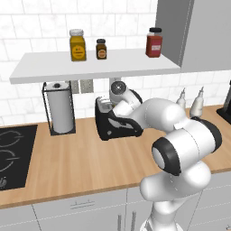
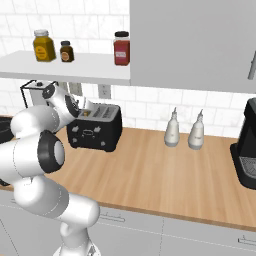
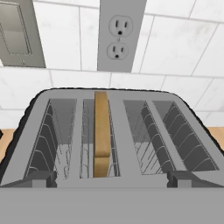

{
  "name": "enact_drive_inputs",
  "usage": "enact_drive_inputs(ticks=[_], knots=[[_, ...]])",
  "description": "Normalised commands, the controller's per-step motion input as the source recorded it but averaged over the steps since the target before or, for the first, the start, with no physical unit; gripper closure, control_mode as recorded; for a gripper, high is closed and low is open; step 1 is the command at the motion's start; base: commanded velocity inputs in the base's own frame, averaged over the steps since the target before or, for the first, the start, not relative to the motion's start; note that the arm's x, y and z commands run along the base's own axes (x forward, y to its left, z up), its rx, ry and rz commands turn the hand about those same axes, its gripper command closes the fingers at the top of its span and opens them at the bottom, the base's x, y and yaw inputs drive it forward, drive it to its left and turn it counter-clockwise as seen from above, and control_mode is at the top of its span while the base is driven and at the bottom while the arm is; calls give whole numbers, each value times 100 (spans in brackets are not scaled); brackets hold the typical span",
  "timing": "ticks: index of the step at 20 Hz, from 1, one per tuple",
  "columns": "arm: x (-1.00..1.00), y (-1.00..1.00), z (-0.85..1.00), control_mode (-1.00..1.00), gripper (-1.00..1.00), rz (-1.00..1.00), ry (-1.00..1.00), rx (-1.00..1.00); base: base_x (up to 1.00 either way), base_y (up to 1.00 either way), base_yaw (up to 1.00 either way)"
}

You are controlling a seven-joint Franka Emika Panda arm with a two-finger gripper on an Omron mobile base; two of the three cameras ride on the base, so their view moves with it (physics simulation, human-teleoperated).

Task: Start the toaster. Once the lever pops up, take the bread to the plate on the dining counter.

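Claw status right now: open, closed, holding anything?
Claw: open, holding nothing, poised over the toaster with the bread standing in a slot.

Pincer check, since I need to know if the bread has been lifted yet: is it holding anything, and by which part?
Nothing is held. The pincer is open above the toaster, and the bread sits in its slot.

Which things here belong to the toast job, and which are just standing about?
Part of the job:
- toaster
- bread, standing in a toaster slot
- gripper, open, above the toaster

Just standing about:
- paper towel roll
- three jars on the shelf
- two white bottles
- coffee machine
- wall outlet
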Motion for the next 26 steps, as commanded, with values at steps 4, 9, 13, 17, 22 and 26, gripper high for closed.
enact_drive_inputs(ticks=[4,9,13,17,22,26], knots=[[0,0,0,-100,-100,0,0,0,0,0,0],[0,0,0,-100,-100,0,0,0,0,0,0],[0,0,0,-100,-100,0,0,0,0,0,0],[0,0,0,-100,-100,0,0,0,0,0,0],[0,0,0,-100,-100,0,0,0,0,0,0],[0,0,0,-100,-100,0,0,0,0,0,0]])
